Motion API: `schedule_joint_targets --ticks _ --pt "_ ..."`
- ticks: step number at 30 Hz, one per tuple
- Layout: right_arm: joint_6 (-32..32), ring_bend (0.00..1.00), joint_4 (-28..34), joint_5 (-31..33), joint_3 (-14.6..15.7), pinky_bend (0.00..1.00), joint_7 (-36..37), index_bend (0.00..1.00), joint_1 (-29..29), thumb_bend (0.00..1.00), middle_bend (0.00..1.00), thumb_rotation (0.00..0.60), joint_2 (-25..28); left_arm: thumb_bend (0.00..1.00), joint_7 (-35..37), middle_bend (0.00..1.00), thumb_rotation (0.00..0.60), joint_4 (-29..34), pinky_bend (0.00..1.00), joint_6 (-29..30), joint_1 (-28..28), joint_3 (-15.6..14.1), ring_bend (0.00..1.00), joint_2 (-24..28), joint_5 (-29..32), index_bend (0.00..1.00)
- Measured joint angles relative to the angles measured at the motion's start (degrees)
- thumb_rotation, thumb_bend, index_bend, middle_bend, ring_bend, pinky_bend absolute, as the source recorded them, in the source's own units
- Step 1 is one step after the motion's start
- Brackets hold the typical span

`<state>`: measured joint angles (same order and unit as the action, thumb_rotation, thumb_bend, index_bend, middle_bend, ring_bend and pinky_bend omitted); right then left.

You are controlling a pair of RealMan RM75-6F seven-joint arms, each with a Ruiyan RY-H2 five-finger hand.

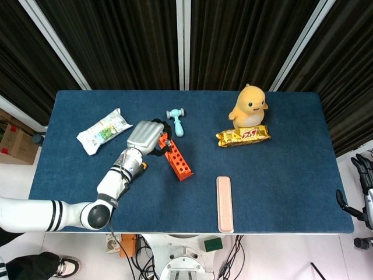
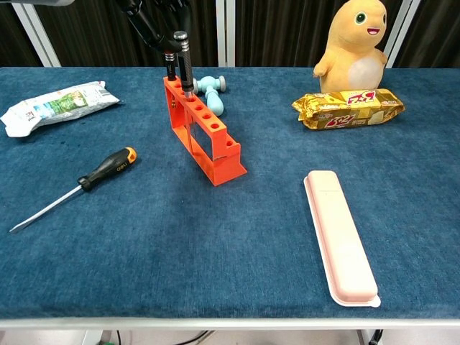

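Left hand [image 1: 145, 137] over blue table [image 1: 280, 169].

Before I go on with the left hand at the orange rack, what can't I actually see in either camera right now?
- Left hand, head view: its back hides the fingertips and the far end of the orange rack.
- Chest view: hand cut off by top edge; grip on the dark tool unclear.
- Right hand: cut off at the edge.

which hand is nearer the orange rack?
Left. The left hand is right at the orange rack's far end; the right hand sits off the table's right edge.
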<state>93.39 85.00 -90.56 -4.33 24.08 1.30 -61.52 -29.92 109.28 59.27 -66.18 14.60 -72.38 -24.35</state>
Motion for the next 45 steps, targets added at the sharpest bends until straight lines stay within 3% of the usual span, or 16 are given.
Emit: schedule_joint_targets --ticks 45 --pt "-0.41 0.0 0.15 0.54 -0.21 0.0 -0.05 0.0 0.03 0.4 0.0 0.6 -0.05 0.35 1.97 0.34 0.6 -2.02 0.38 -2.63 0.42 -1.15 0.22 -1.24 -0.11 0.63"
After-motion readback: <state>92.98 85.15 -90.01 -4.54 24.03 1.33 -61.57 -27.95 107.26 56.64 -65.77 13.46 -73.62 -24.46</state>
